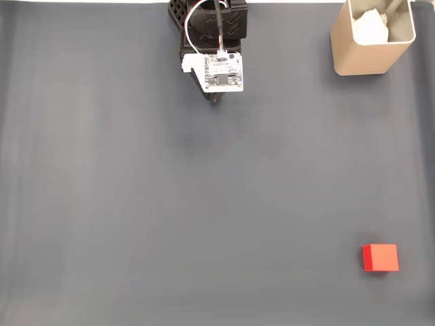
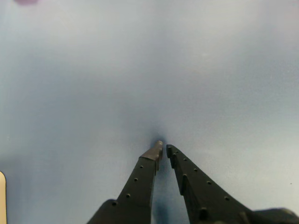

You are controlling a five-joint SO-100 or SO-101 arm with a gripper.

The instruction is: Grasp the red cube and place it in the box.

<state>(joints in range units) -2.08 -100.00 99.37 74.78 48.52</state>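
Observation:
The red cube [image 1: 380, 257] lies on the dark mat at the lower right of the fixed view. Far from it, the beige box [image 1: 370, 37] stands at the top right corner, with something white inside. The arm sits folded at the top centre, and my gripper [image 1: 216, 100] pokes out just below its white circuit board, tip down near the mat. In the wrist view my gripper [image 2: 163, 148] has its two black fingers nearly together at the tips, with nothing between them, over bare mat.
The dark grey mat [image 1: 170, 204] covers the whole table. A beige sliver [image 2: 2, 196] shows at the left edge of the wrist view.

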